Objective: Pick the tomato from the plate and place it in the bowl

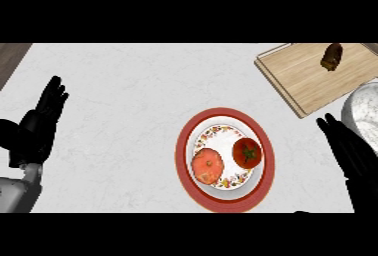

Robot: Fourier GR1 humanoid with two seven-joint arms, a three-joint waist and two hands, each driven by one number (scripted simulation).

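A red-rimmed plate with a flowered white centre lies in the middle of the counter. On it sit a red tomato with a green stem at the right and an orange-red round fruit at the left. The white speckled bowl shows partly at the right edge. My right hand is open, fingers straight, between the plate and the bowl, touching neither. My left hand rests open at the far left, fingers up.
A wooden cutting board lies at the back right with a dark brown object on it. A dark strip of the counter's edge shows at the top left corner.
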